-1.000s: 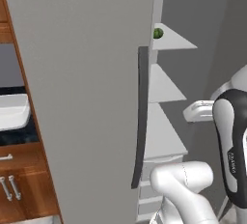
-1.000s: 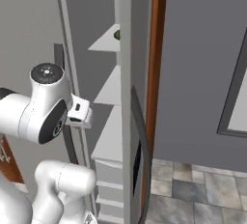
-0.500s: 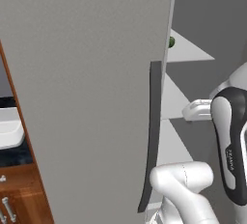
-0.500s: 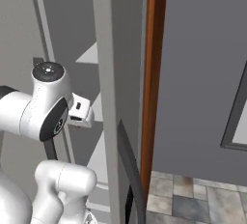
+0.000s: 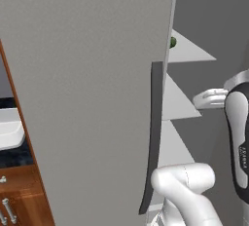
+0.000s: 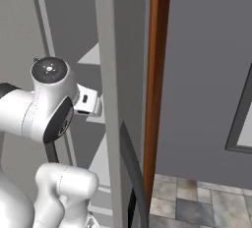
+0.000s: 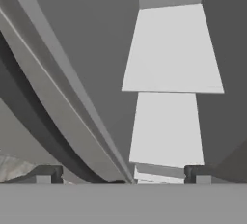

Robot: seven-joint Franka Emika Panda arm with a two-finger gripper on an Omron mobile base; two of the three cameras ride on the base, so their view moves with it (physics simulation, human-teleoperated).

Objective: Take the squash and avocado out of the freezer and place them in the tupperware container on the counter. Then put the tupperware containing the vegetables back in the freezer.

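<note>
Freezer (image 5: 97,98) door stands ajar across the left base view, the avocado (image 5: 173,42) sits on an upper shelf at upper right, the tupperware container (image 5: 9,132) waits at far left, and the gripper (image 7: 123,175) is spread empty, so every transfer remains.

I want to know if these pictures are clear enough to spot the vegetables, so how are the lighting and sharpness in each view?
Left base view: even flat light, no glare; the freezer door blocks most of the inside, with a green sliver of avocado at its edge. Right base view: sharp, soft shading on the shelves. Hand view: slightly soft, pale shelves evenly lit, open claw dark at the bottom.
</note>
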